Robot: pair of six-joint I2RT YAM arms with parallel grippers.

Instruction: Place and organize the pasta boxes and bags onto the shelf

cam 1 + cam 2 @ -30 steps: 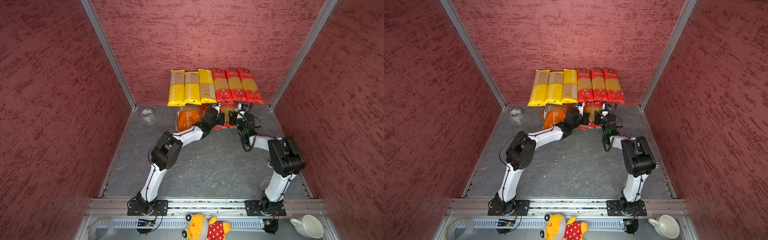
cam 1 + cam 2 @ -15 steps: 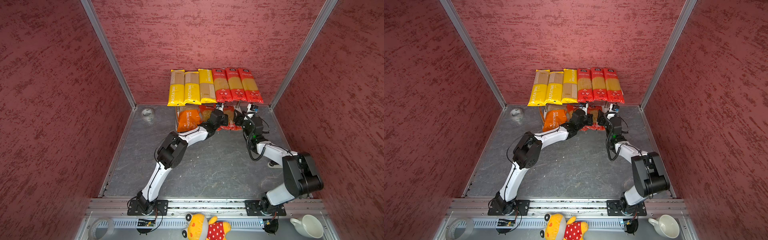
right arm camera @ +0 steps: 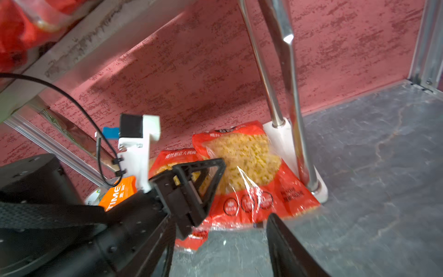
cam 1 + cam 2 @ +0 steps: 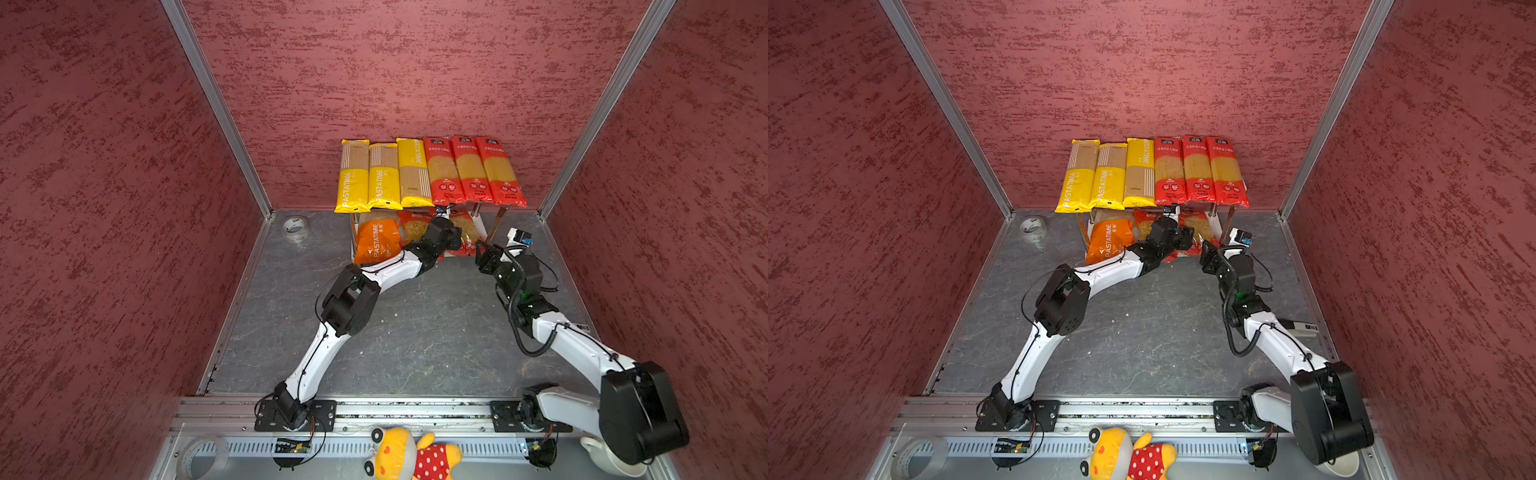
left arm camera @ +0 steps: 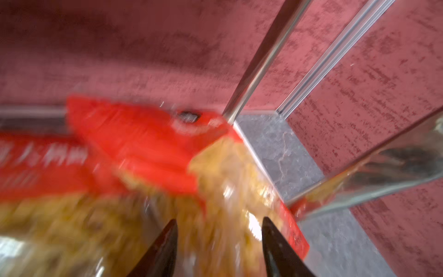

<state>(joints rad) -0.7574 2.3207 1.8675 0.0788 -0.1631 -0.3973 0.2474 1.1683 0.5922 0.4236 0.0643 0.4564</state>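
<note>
- The shelf [image 3: 280,141] has white boards on shiny chrome tube legs and stands at the far wall.
- On the top board lie three long, flat yellow spaghetti packs [image 4: 384,176] on the left and three glossy red spaghetti packs [image 4: 471,174] on the right, side by side.
- Underneath, a puffy orange bag [image 4: 376,245] sits at the left, with two crinkly, clear-windowed red bags [image 3: 251,167] to its right.
- The left gripper [image 5: 219,221] has its dark pointed fingers spread apart at a red bag.
- The right gripper [image 4: 483,254] is spread and empty, near the shelf's right legs.

Both my arms stretched forward and low. My left gripper [image 5: 219,225] stood with jaws apart; my right gripper [image 4: 484,254], just beside it, was spread too.
</note>
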